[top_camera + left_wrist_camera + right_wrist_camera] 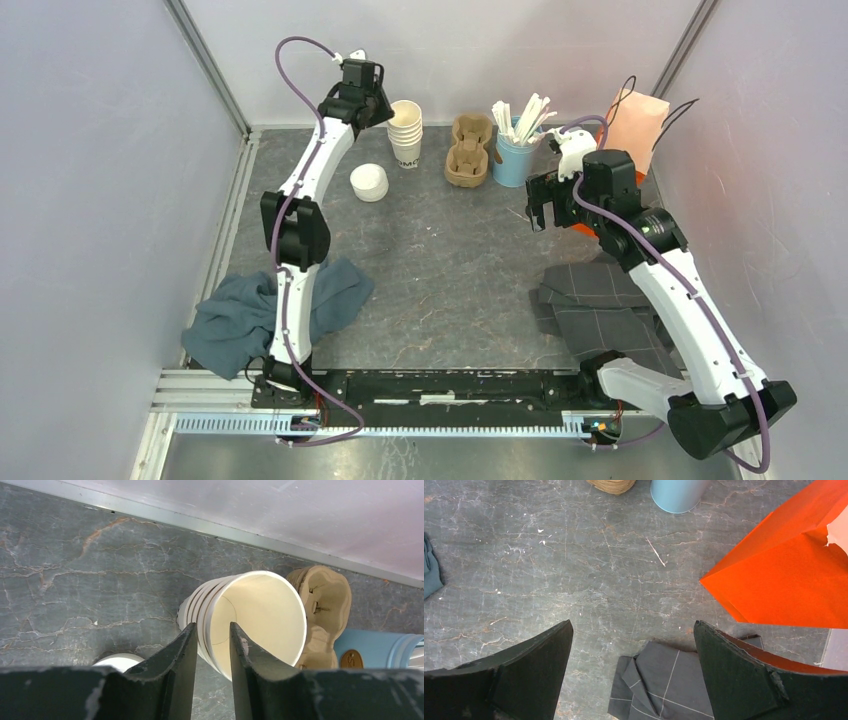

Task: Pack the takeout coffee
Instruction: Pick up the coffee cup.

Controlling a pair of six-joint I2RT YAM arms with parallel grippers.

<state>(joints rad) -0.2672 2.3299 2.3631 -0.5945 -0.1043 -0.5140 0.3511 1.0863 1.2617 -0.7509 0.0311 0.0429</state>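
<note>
No lidded takeout coffee cup shows in any view. A stack of lidless cream cups (406, 132) stands at the back of the table. My left gripper (388, 108) is at its top. In the left wrist view the left gripper (212, 628) straddles the near rim of the top cup (260, 615), one finger inside and one outside. The jaws are narrow, with a gap still showing between them. My right gripper (536, 206) hangs wide open over bare table (574, 570) and holds nothing (633, 625).
A stack of white lids (368, 182) lies left of the cups. A pulp cup carrier (470, 150) and a blue cup of stirrers (514, 152) stand to their right. An orange bag (784, 580) and a grey checked cloth (674, 680) lie by the right gripper. A blue-grey cloth (250, 315) lies near left.
</note>
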